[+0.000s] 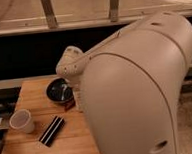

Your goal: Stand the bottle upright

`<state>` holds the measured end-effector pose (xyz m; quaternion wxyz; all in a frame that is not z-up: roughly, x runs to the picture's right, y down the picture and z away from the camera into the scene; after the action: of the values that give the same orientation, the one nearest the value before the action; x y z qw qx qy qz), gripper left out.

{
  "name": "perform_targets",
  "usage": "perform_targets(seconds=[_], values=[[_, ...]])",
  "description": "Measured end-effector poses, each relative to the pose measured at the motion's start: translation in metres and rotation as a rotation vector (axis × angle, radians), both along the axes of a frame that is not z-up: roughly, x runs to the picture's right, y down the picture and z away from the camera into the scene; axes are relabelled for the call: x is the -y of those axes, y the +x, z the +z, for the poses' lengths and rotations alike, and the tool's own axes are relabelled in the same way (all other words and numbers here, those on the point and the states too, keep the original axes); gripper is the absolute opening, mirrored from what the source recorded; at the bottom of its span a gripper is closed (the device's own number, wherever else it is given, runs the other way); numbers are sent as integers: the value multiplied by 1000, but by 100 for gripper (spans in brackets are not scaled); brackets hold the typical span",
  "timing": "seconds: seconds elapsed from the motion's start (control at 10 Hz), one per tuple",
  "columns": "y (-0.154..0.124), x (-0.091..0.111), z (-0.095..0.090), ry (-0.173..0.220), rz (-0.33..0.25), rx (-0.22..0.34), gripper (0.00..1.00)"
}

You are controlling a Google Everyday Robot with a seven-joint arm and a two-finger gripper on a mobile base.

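One tool (74,91) raised, just right of bowl (57,90), above tabletop (35,149); can't tell its grip.

Big, smooth, creamy white arm (140,88) with a round joint (71,67); the gripper (76,96) is just under that joint, mostly hidden

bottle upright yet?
Can't see it upright: no bottle stands beside the bowl; the pale thing there, partly hidden by the arm, moves with it.

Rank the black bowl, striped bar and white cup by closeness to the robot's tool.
1. Black bowl, just left of the tool, which hangs under the arm.
2. Striped bar, toward the table's front.
3. White cup, far left.
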<state>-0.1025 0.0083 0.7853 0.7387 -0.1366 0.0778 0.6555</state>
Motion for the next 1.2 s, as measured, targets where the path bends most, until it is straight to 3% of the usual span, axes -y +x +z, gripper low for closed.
perform_targets(seconds=[0.2,0.5,0.9,1.2], values=[[-2,0,1,3,7,13,28],[-1,2,-6,25,30,26,38],[3,-8,-20,44,21,29,76],[-2,-13,-20,38,4,33,80]])
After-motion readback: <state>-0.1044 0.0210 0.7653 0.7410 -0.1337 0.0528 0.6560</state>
